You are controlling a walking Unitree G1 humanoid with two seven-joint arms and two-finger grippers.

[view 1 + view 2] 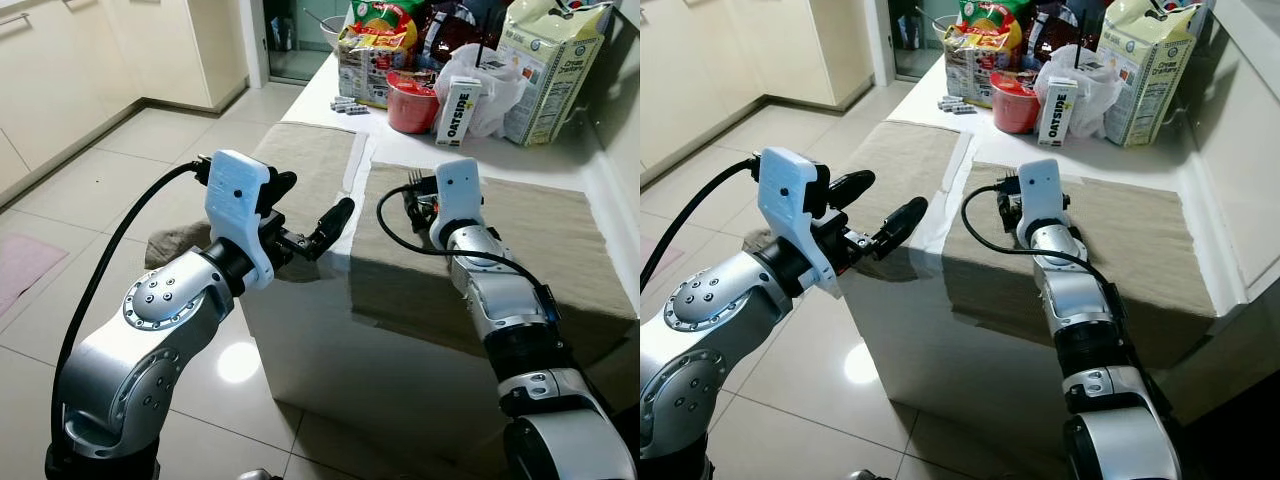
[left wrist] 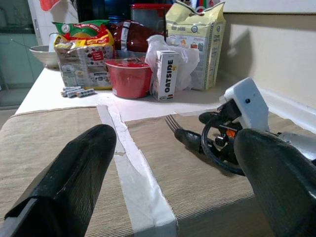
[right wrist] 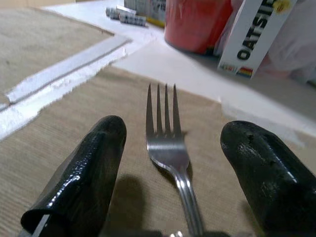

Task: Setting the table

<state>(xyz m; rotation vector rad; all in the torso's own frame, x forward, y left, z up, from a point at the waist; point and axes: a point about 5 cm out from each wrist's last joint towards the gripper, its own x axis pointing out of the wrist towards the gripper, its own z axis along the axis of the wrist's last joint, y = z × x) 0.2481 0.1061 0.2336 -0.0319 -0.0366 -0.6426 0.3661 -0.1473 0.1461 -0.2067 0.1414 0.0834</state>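
Now my right claw (image 3: 170,163) is spread open over the right placemat (image 1: 560,250), with the fork (image 3: 167,143) lying flat between its fingers. My left claw (image 1: 875,215) hovers open above the edge of the table (image 1: 400,150). Behind stands a carton (image 3: 252,39) reading "OATSIDE".

Oatside carton (image 1: 456,111), red bowl (image 1: 411,102), batteries (image 1: 349,106), snack bags (image 1: 375,45) at counter's far end.

Two silver jointed arms with round screw heads, white wrist housings, looping black cables, glossy black fingers (image 3: 84,173)
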